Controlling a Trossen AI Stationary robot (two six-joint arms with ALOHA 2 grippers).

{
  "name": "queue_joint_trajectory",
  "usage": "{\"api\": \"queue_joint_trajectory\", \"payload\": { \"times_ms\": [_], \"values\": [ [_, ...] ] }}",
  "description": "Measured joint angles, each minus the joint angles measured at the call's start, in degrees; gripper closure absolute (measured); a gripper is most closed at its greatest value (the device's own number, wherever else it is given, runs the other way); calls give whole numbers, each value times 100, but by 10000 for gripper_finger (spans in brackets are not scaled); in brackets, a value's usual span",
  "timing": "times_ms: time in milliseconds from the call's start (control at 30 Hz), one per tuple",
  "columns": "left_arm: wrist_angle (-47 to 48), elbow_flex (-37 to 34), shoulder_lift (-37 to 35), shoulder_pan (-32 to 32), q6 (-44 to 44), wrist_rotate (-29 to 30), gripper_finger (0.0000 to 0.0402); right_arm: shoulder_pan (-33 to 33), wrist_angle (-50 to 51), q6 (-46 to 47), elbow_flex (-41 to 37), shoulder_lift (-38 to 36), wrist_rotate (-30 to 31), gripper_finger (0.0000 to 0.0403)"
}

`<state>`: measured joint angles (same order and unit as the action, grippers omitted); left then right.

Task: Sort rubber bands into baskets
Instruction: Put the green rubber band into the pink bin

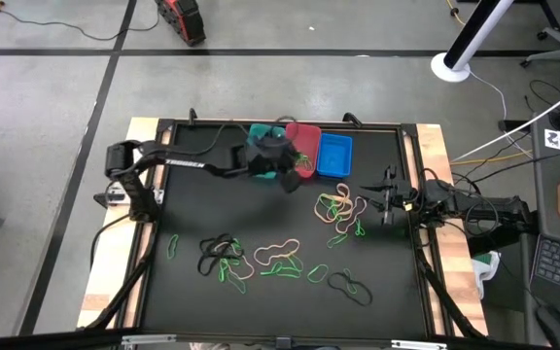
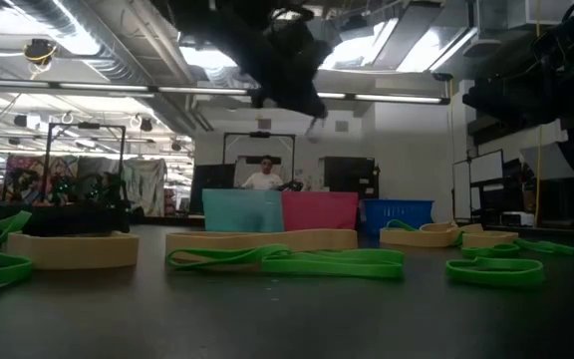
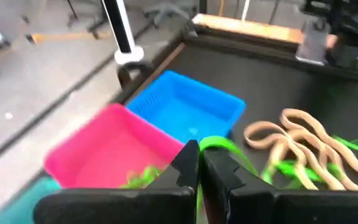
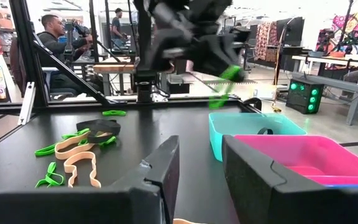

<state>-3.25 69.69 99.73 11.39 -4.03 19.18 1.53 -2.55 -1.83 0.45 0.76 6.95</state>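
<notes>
Black matting covered the table (image 1: 192, 209), framed in pale wood, with a workshop and seated people seen behind it.

Item 1, near edge: loose rubber bands (image 1: 261, 258), green, tan and black, were scattered across the front of the mat; a second tangle of tan and green (image 1: 341, 212) lay further in, toward the right arm.

Item 2, right gripper (image 1: 389, 202): parked low at the right side of the mat, fingers held part open, nothing seen between them.

Item 3, left gripper (image 3: 199, 163): raised above the back of the mat, fingers closed on a green rubber band (image 3: 224, 146). The band was seen hanging below the fingertips, trailing downward, its long axis roughly vertical. In the left wrist view the pink basket (image 3: 114, 149) lay directly beyond the fingertips; this arm was by far the nearer to the row of tubs.

Item 4, far edge: three baskets set side by side, touching. Teal basket (image 4: 253, 127): a dark loop was seen at its rim. Pink basket: something green already inside. Blue basket (image 1: 334, 156): no contents made out.

Judgement: release over the pink basket was taken to be the coming step, the drop depending on the dangling band clearing the near wall.
</notes>
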Motion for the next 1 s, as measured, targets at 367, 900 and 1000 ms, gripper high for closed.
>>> {"api": "queue_joint_trajectory", "payload": {
  "times_ms": [367, 900, 1000],
  "values": [
    [-1535, -2, 1150, 746, 408, -7, 395, 0, -12, 0, 1, 1, -40, 281],
    [-1884, -2, 1614, 974, 92, -59, 275, -1, -45, 0, 277, 158, -42, 258],
    [-1884, -2, 1613, 969, 89, -59, 251, -1, -34, 0, 418, 360, -43, 229]
  ]
}}
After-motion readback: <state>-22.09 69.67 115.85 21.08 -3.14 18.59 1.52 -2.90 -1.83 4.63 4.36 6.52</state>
